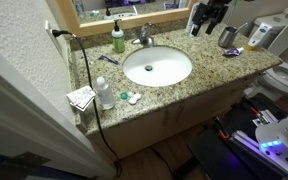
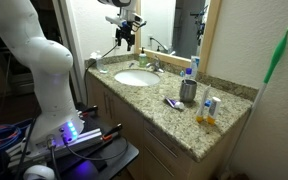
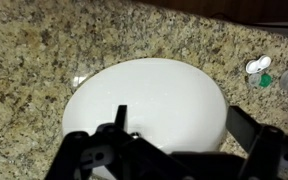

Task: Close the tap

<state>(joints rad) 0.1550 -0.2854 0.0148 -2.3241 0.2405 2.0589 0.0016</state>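
Green soap bottle near the white basin — metal cup farther along the granite counter.

We are looking at a speckled granite countertop resting on a tan vanity cabinet. A wood-framed mirror is hanging above it beside a white wall, and a white toilet is standing alongside.

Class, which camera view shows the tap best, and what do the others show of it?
The exterior view from above: the tap stands unblocked behind the basin. In an exterior view from the side the tap is smaller, blurrier. The wrist view shows the basin, no tap.
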